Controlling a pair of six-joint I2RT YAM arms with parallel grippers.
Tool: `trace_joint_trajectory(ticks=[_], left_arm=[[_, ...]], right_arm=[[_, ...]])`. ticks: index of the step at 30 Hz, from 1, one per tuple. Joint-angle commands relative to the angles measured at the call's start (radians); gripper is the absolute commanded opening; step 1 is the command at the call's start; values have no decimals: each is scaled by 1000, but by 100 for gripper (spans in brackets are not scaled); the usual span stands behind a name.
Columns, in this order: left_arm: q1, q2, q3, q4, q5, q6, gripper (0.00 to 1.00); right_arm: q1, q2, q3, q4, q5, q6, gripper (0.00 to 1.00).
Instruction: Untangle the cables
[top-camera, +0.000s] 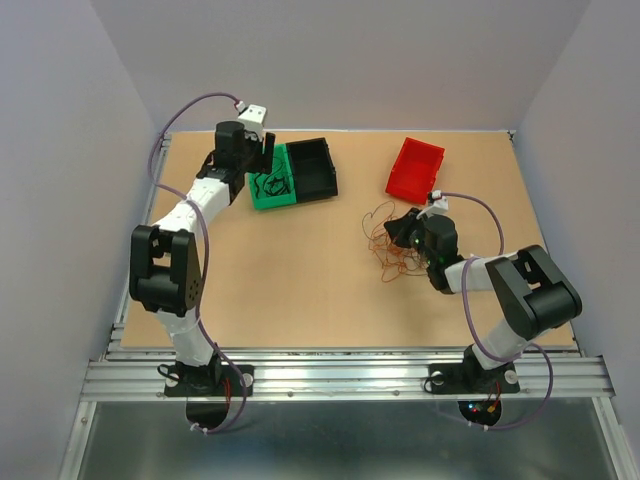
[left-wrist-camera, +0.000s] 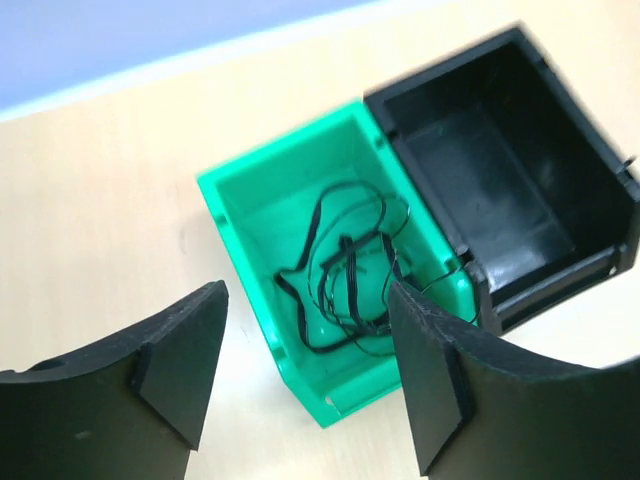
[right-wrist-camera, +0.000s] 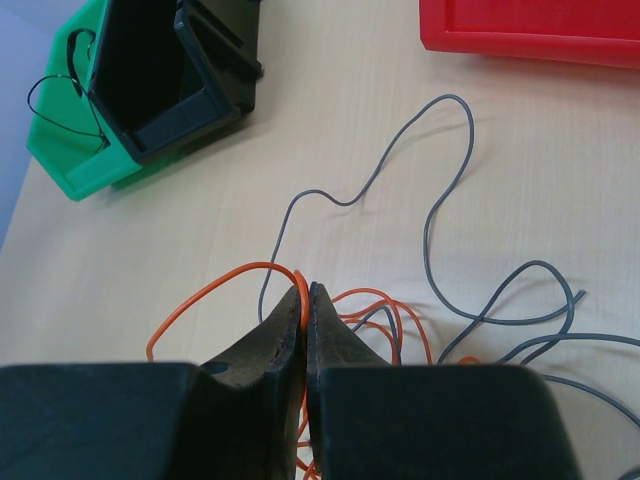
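Note:
A tangle of thin orange (top-camera: 383, 250) and grey (top-camera: 378, 215) cables lies on the table at centre right. My right gripper (right-wrist-camera: 306, 292) is shut on the orange cable (right-wrist-camera: 210, 281), which loops out to its left; the grey cable (right-wrist-camera: 440, 190) curls beyond it. In the top view the right gripper (top-camera: 404, 229) sits over the tangle. A black cable (left-wrist-camera: 345, 270) lies coiled inside the green bin (left-wrist-camera: 246, 216). My left gripper (left-wrist-camera: 305, 375) is open and empty, hovering above the green bin's near end; in the top view it (top-camera: 262, 150) is at the back left.
An empty black bin (left-wrist-camera: 510, 190) stands right against the green bin (top-camera: 263, 196). A red bin (top-camera: 415, 169) stands at the back right, also seen at the top of the right wrist view (right-wrist-camera: 530, 25).

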Motion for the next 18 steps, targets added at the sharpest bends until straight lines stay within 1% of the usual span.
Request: trace_joint_trajectory(ticks=[1, 4, 6, 8, 9, 15, 18], left_arm=[[-21, -61, -35, 99, -4, 43, 77], [-45, -53, -42, 98, 13, 91, 77], [-70, -30, -26, 76, -12, 126, 77], [-100, 14, 25, 9, -57, 155, 73], [-107, 25, 37, -8, -90, 162, 72], [-122, 60, 57, -40, -108, 183, 72], [-122, 89, 79, -54, -124, 186, 70]], right_arm=[[4, -2, 13, 52, -9, -10, 1], [5, -2, 11, 50, -9, -12, 1], [4, -2, 13, 50, -9, -14, 1], [4, 1, 14, 49, -12, -14, 0], [4, 1, 16, 49, -10, -14, 1], [4, -4, 13, 47, -10, -15, 1], [4, -9, 10, 47, -9, -17, 1]])
